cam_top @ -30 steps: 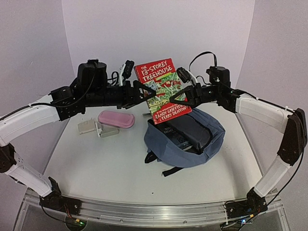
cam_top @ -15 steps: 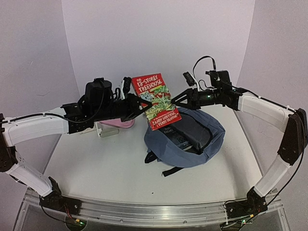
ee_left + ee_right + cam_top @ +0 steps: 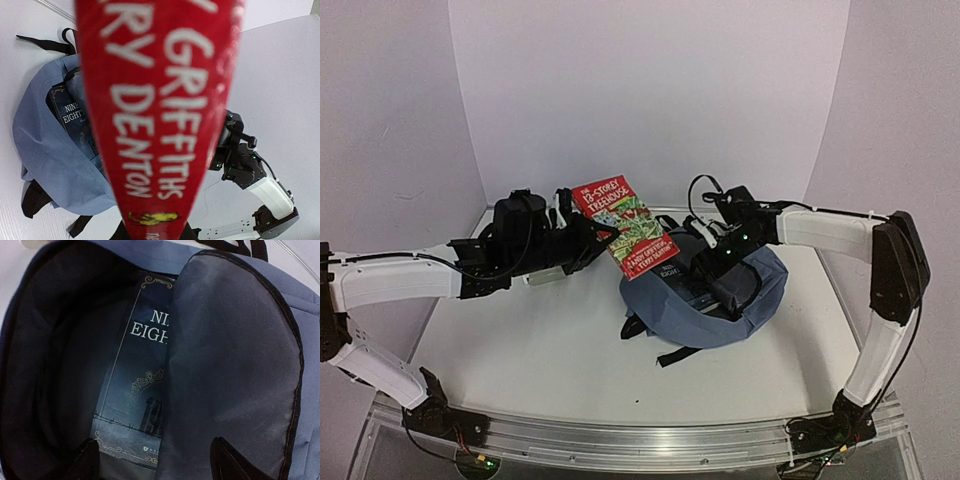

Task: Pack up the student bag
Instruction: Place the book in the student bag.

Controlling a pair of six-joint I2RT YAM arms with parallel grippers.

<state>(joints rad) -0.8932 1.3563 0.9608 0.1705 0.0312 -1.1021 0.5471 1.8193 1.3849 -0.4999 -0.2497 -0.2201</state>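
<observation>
The student bag (image 3: 740, 318) lies open on the table, blue-grey with a dark lining. A dark blue book (image 3: 672, 272) sits inside it. My left gripper (image 3: 592, 238) is shut on the left edge of a red paperback (image 3: 620, 222) and holds it tilted in the air just left of the bag. In the left wrist view the red paperback (image 3: 160, 100) fills the middle, with the bag (image 3: 45, 160) below. My right gripper (image 3: 712, 262) hangs open over the bag's mouth. Its wrist view looks down on the dark blue book (image 3: 135, 390) and the lining flap (image 3: 235, 365), with the right gripper (image 3: 156, 462) holding nothing.
Black straps (image 3: 672, 356) trail from the bag toward the near edge. A small pale item (image 3: 542, 277) peeks out under my left arm. White walls close the table at the back and both sides.
The right gripper opened, let go of the red paperback and dropped to the bag's mouth. The left gripper shut on the book and lowered it to the left.
</observation>
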